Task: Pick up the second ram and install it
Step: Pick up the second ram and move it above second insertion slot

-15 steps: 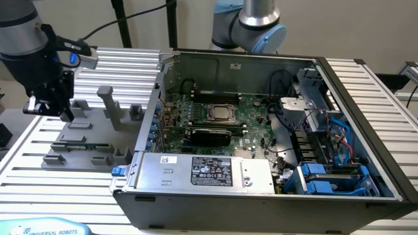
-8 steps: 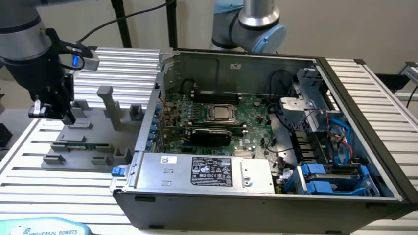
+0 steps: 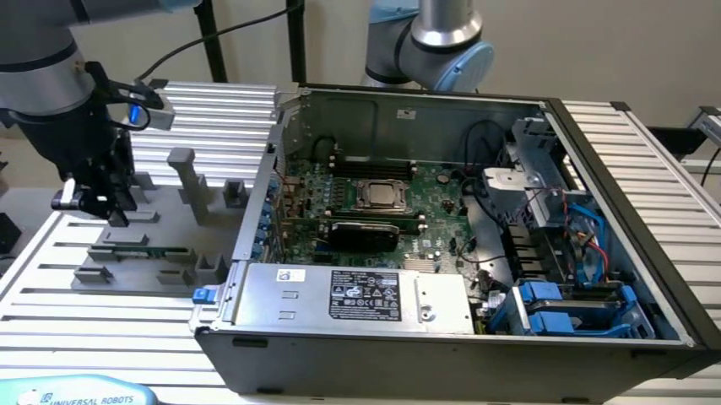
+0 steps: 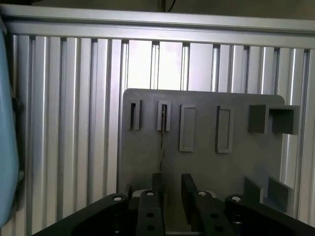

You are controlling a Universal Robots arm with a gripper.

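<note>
Nearest in the exterior view sits a pale blue cap (image 3: 67, 395) printed "UNIVERSAL ROBOTS", on the slatted aluminium desk (image 3: 67, 325). Behind it, toward the exterior view's right, an open computer case (image 3: 631, 253) lies on the desk. Its silver power supply (image 3: 349, 295) faces up and carries a white label (image 3: 366, 295) whose small print cannot be read.

On the exterior view's left is a grey fixture plate (image 3: 169, 274). The second ram (image 3: 141, 251) stands on edge in its holders as a narrow green strip. The claw (image 3: 101, 213) hangs just above the far end of the plate, apart from the stick.

Deeper in the case lie the green motherboard (image 3: 434, 207) and its processor socket (image 3: 383, 196). A second grey arm (image 3: 434, 38) rises behind the case.

The wrist view looks straight down on the plate (image 4: 206, 162) and its row of slots. A thin line through one slot (image 4: 161, 142) appears to be the stick's top edge. The claw (image 4: 172, 196) has its two black fingers (image 4: 157, 189) parted, with bare plate between them and nothing held.
</note>
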